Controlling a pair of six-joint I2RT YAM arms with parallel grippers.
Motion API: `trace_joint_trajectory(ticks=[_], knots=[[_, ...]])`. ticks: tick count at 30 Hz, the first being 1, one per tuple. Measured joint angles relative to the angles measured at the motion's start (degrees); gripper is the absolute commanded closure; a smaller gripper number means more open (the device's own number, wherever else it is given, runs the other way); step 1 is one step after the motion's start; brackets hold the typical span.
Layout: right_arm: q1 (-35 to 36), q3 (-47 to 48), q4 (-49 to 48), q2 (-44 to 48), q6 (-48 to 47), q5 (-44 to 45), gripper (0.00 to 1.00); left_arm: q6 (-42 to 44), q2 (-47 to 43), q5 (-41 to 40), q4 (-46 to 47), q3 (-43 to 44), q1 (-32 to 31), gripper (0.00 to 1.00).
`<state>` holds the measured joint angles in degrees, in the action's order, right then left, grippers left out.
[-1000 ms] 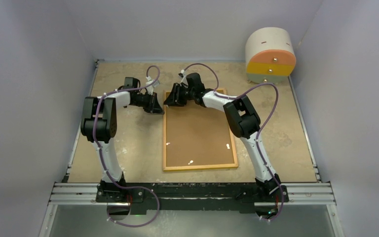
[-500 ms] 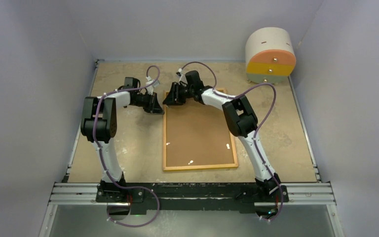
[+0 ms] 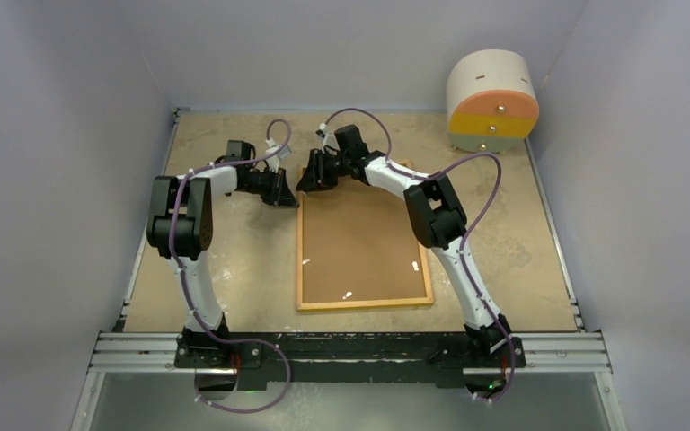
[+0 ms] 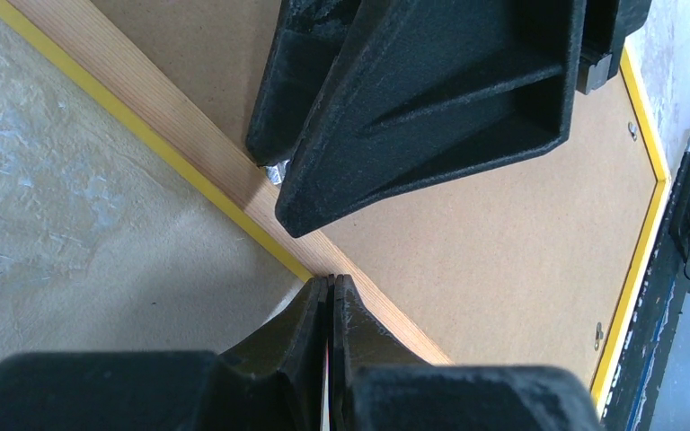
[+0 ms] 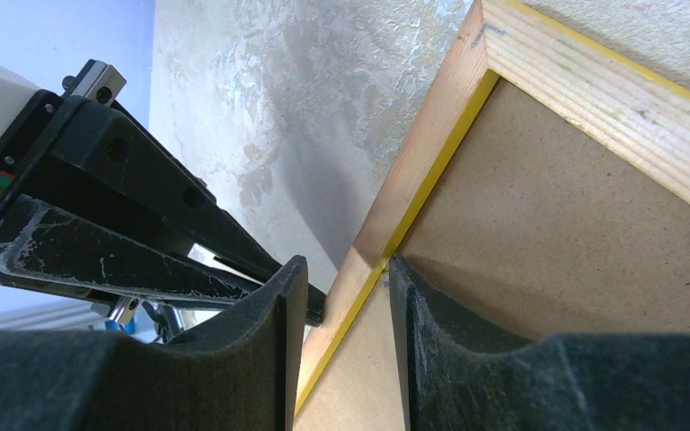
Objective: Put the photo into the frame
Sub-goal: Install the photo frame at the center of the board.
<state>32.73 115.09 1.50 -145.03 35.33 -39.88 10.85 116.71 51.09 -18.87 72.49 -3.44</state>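
Light wood back up, thin yellow edge showing: the frame [image 3: 364,303] flat on the table [image 3: 225,260], brown backing board [image 3: 364,233] seated inside it. Right gripper [image 5: 346,269] at the frame's far left corner, fingers apart and straddling the left rail, one outside it, one on the board side against the yellow lip; squeezing or merely bracketing, cannot tell. Left gripper [image 4: 331,280] just outside that same corner, fingers pressed together, tips beside the rail's outer edge. Well beyond the frame's far right corner, a round cream drawer unit [image 3: 492,99].
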Motion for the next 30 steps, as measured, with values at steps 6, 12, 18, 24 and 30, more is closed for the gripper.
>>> trace_joint_trajectory(ticks=[6, 12, 18, 24, 30], knots=[[0.0, 0.0, 0.0, 0.0, -1.1, -0.5, 0.59, -0.3, 0.0, -0.1, 0.0, 0.0, 0.0, 1.0], [0.1, 1.2, 1.4, -0.7, -2.1, -2.7, 0.58, -0.5, 0.0, -0.2, -1.0, 0.0, 0.0, 1.0], [0.1, 4.8, 4.5, -2.6, -3.7, -5.8, 0.55, -0.4, -0.4, -0.5, -2.9, 0.0, 0.0, 1.0], [0.5, 7.0, 7.5, -2.8, -5.0, -5.9, 0.35, -0.2, -0.9, -1.1, -4.2, 0.0, 0.0, 0.92], [0.0, 0.6, 6.2, 4.3, -2.7, 1.4, 0.07, 3.6, -1.4, -4.3, -9.5, 1.0, 0.9, 0.57]])
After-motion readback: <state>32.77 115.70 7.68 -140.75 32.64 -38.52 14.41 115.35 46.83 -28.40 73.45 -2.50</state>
